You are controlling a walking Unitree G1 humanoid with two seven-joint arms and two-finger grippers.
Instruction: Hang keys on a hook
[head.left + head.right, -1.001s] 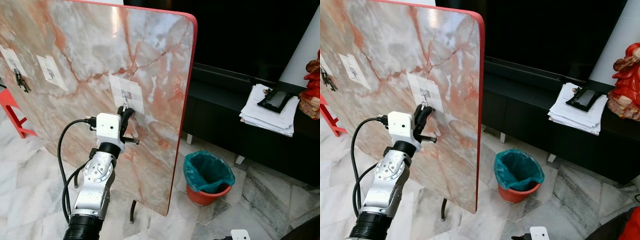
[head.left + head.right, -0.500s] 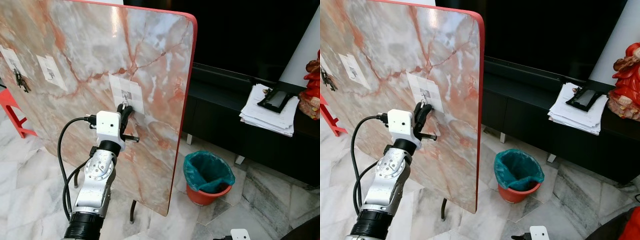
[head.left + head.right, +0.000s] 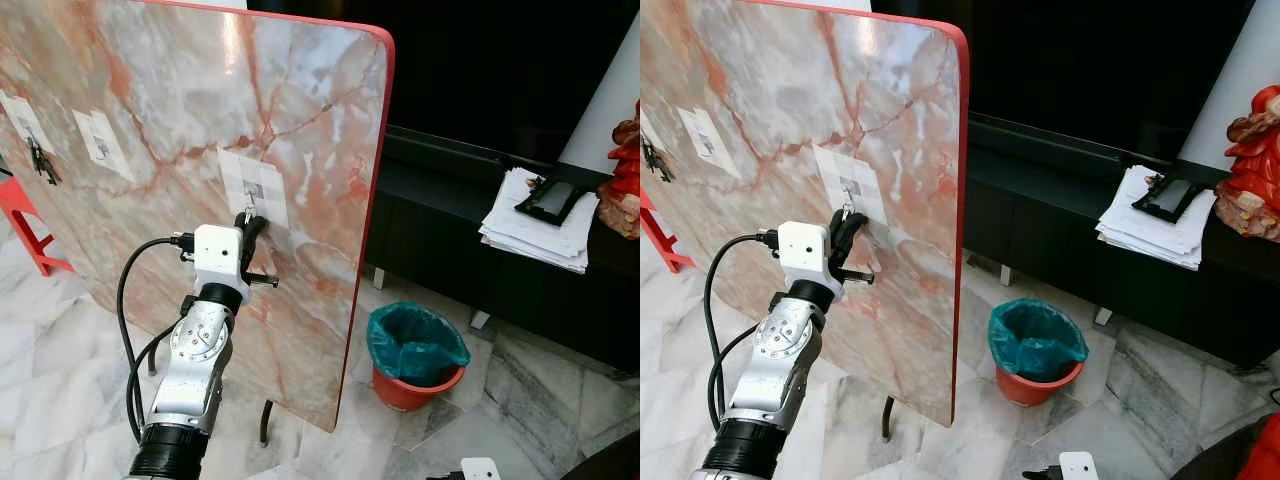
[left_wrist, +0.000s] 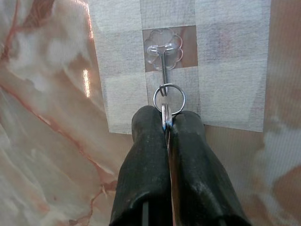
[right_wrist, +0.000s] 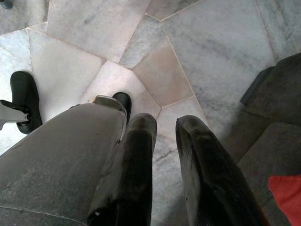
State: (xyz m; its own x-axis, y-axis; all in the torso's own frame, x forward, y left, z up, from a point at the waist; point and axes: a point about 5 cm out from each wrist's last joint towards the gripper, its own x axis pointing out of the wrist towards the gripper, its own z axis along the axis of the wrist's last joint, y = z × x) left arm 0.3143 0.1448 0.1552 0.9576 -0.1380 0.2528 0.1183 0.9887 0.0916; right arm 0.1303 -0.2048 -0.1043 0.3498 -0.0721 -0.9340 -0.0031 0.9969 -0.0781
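The large marble-patterned board [image 3: 200,130], pink and grey with a red rim, stands tilted upright on the pale stone floor [image 3: 1060,420]. On it is a square of translucent tape [image 4: 183,61] with a clear flower-shaped hook [image 4: 163,44] of thin metal. The left end effector [image 4: 165,123] is closed on the keys [image 4: 167,117]; their round steel ring [image 4: 169,98] sits over the hook's wire. The right end effector [image 5: 164,136] hangs above the floor, fingers apart.
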